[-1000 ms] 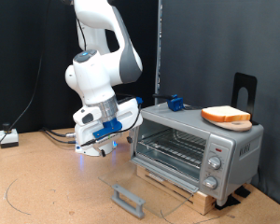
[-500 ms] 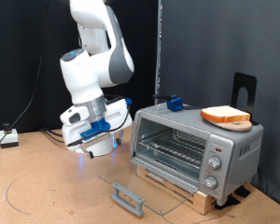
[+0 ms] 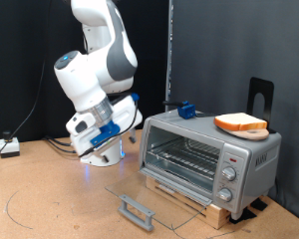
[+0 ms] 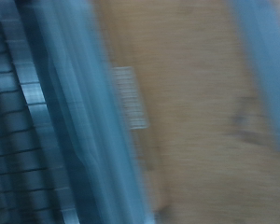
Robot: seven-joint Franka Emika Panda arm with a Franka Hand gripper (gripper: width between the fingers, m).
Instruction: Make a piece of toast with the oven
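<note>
The oven (image 3: 214,159) stands on the table at the exterior view's right. Its glass door (image 3: 149,199) is dropped open, the grey handle (image 3: 138,211) lying low in front, and the wire rack (image 3: 184,157) inside is bare. The piece of toast (image 3: 241,123) lies flat on the oven's top near its right end. My gripper (image 3: 93,152) hangs above the table to the left of the oven, apart from the door, with nothing seen in it. The wrist view is motion-blurred: a brown table surface (image 4: 196,112) and a bluish glassy edge (image 4: 75,121).
The oven rests on a wooden plank (image 3: 204,206). A blue object (image 3: 187,110) sits on top of the oven and a black stand (image 3: 261,96) rises at its far right. Cables and a small box (image 3: 7,147) lie at the left. Black curtains close the back.
The gripper has turned a little and moved slightly up, still apart from the open oven door. The toast and the oven have not moved.
</note>
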